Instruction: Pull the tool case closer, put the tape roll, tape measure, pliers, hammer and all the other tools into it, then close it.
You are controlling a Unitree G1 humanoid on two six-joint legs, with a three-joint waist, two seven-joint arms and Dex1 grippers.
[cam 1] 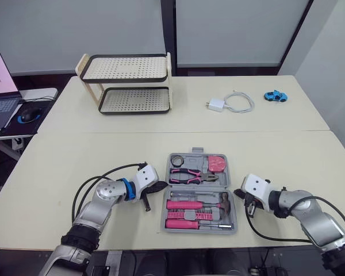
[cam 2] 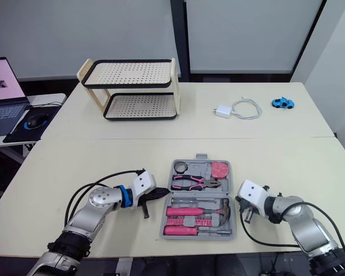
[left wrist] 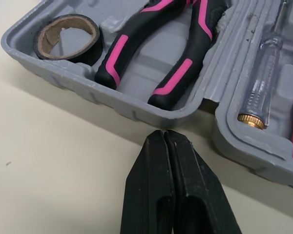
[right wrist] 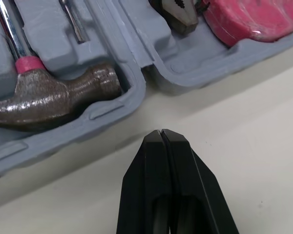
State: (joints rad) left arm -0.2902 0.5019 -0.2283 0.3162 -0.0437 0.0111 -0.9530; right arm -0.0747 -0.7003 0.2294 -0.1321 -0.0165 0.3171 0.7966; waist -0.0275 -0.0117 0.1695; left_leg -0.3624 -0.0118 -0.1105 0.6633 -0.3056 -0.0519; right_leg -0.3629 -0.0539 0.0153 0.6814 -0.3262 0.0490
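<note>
**Room on both sides of the case, little in front**

The left tool (cam 1: 158, 186), fingers pressed together, lies just beside the left wall of the case (cam 1: 199, 231), with a thin strip of bare surface (cam 1: 75, 155) between them. The right tool (cam 1: 239, 194), tips also together, lies just beside the right wall. Wide bare surface lies outward of each tool and behind the case. The rack (cam 1: 126, 83), the charger with its cable (cam 1: 230, 103) and the toy car (cam 1: 275, 96) stand well apart at the back. The case's front rim lies near the surface's edge.
</note>
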